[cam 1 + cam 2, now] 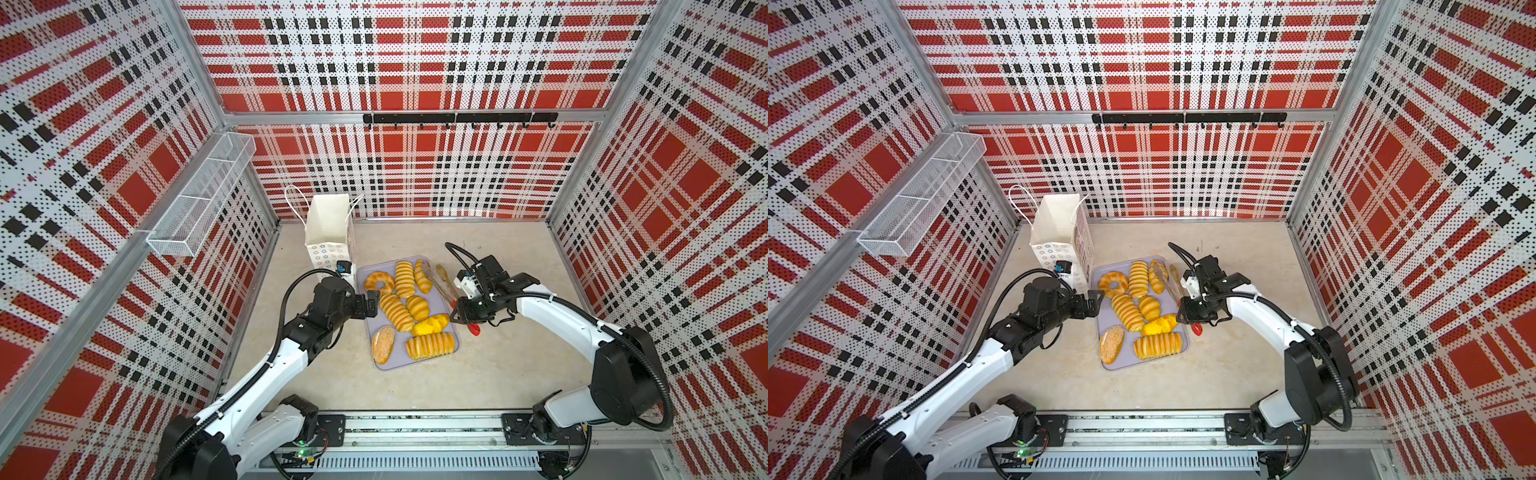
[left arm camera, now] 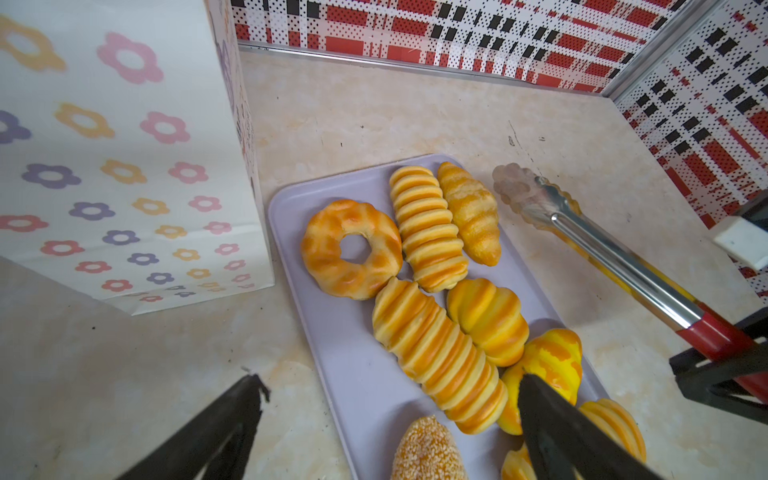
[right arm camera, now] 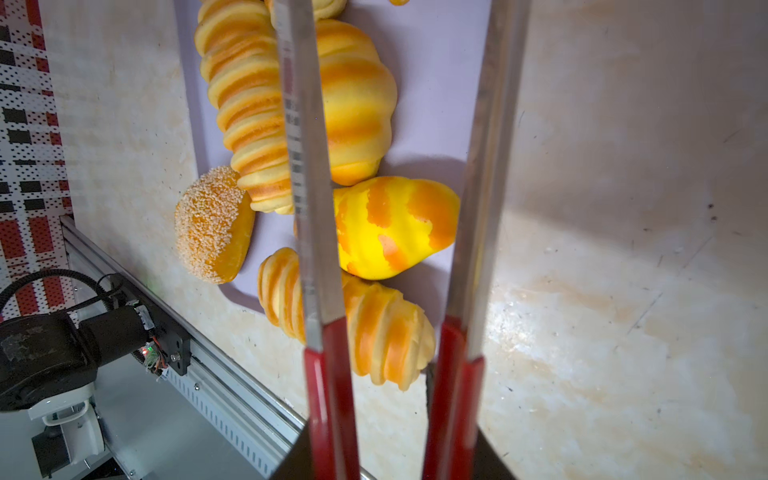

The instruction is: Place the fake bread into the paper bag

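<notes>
Tongs (image 3: 309,208) clamped in right gripper (image 1: 461,313), bread (image 1: 397,311) crowding tray (image 2: 357,374) edges

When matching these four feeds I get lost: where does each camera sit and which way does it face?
Both top views: high above the front rail, looking down at the tray and paper bag; the left arm and right arm show.
Left wrist: on the left arm, looking over the tray toward the back wall; the open left gripper shows.
Right wrist: on the right arm, looking along the tongs down at the tray; the right gripper clamps them.
Shared: both wrist views show the tongs and the seeded bread.
</notes>
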Action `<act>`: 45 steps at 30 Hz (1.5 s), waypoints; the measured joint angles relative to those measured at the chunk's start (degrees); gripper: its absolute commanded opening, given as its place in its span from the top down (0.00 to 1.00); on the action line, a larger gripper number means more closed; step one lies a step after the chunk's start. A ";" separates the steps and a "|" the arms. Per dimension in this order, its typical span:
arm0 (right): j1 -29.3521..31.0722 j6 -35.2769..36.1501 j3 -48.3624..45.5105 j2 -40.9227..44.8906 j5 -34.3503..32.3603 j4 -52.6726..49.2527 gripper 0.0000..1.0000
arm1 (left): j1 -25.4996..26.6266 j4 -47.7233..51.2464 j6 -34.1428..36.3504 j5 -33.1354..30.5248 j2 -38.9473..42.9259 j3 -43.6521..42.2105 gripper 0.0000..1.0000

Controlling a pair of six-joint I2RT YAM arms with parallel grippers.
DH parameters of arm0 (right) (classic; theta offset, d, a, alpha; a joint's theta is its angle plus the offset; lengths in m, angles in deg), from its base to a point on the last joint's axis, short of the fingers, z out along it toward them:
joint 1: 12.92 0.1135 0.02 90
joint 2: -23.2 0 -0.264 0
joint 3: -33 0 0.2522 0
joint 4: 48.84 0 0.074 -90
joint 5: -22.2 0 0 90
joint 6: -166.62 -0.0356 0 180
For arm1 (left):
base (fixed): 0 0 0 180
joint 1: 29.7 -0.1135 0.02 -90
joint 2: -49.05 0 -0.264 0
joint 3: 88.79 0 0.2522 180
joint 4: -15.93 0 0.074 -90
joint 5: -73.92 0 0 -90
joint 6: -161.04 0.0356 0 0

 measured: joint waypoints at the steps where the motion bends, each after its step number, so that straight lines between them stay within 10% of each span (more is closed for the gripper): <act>1: 0.02 -0.02 0.26 -0.26 -0.24 0.04 0.67 | -0.24 0.00 -0.02 0.04 0.00 0.00 0.02; 45: 7.48 1.75 10.45 -14.10 -15.63 -4.72 0.78 | -5.18 -0.98 -0.46 6.69 1.92 -0.74 0.02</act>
